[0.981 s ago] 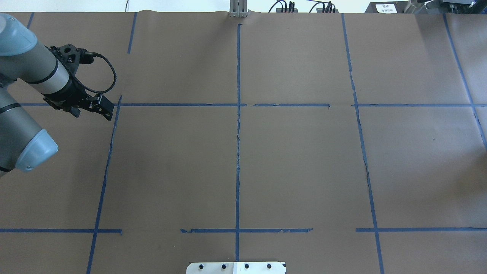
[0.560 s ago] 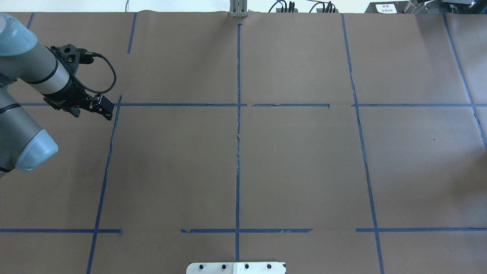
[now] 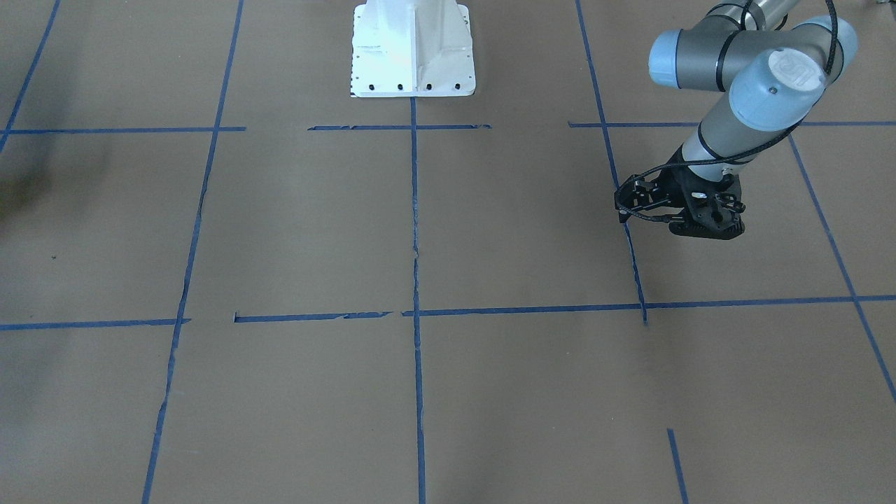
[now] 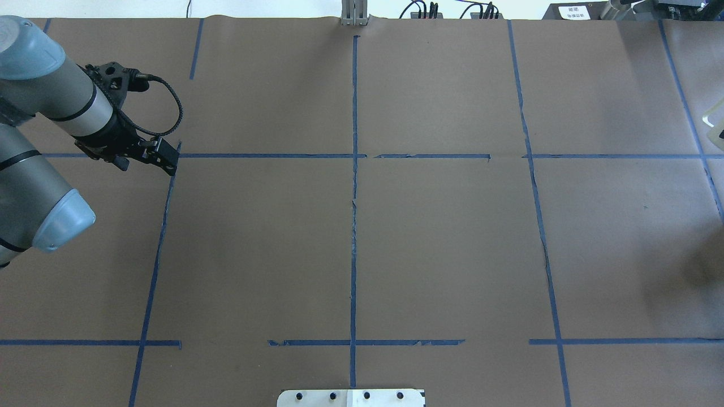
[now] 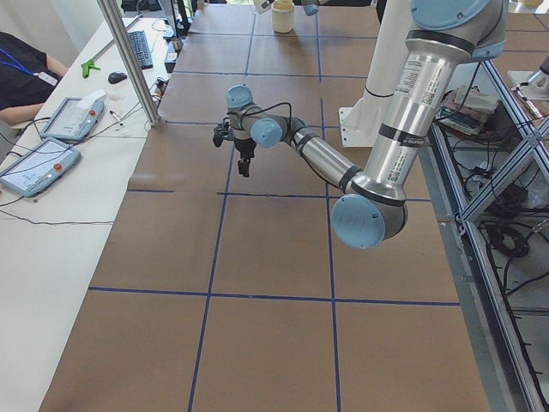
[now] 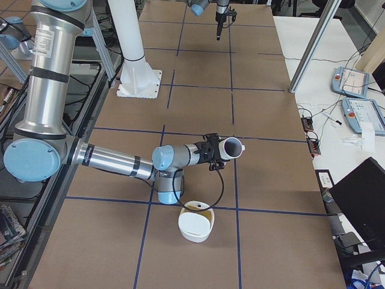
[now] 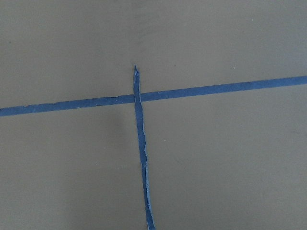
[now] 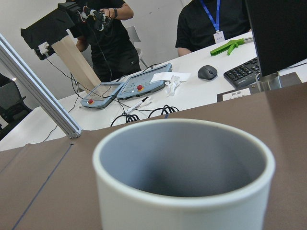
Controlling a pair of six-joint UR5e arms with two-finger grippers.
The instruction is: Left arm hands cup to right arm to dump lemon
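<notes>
The white cup (image 6: 231,146) is in the air at my right arm's gripper (image 6: 210,150), tipped on its side with its mouth away from the arm; I cannot tell the grip. In the right wrist view the cup (image 8: 184,177) fills the lower middle, its grey inside showing no lemon. A cream edge of the cup (image 4: 716,125) pokes in at the overhead view's right edge. The lemon is not clearly visible. My left gripper (image 4: 163,157) hangs empty over a tape crossing, its fingers apart; it also shows in the front view (image 3: 689,217) and left view (image 5: 243,163).
A cream bowl (image 6: 195,226) stands on the table below and nearer than the cup, with a small yellowish patch at its far inner rim. The robot's white base (image 3: 413,49) stands mid-table. Operators, pendants (image 6: 355,96) and a keyboard sit along the far side.
My left gripper has shifted a little right and away from the robot. A cream edge of the cup has come into view at the right edge, and the shadow there has moved.
</notes>
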